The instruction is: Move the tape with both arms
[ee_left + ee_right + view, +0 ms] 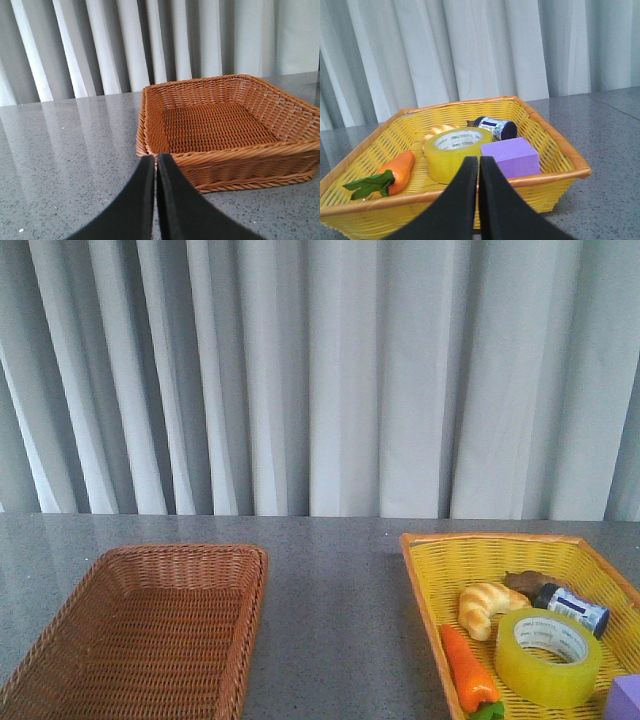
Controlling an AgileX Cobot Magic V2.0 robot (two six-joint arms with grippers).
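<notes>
The tape [548,655], a wide yellow-green roll with a white printed core, lies flat in the yellow basket [430,580] at the right; the right wrist view shows the tape [451,152] too. My right gripper [478,159] is shut and empty, outside the yellow basket's [555,145] near rim, apart from the roll. My left gripper [155,157] is shut and empty, just outside a corner of the brown wicker basket [260,155]. Neither arm shows in the front view.
The yellow basket also holds an orange carrot [468,670], a croissant [488,606], a small dark bottle [572,608] and a purple block [510,156]. The brown basket [60,630] at the left has nothing in it. Grey table and white curtains lie behind.
</notes>
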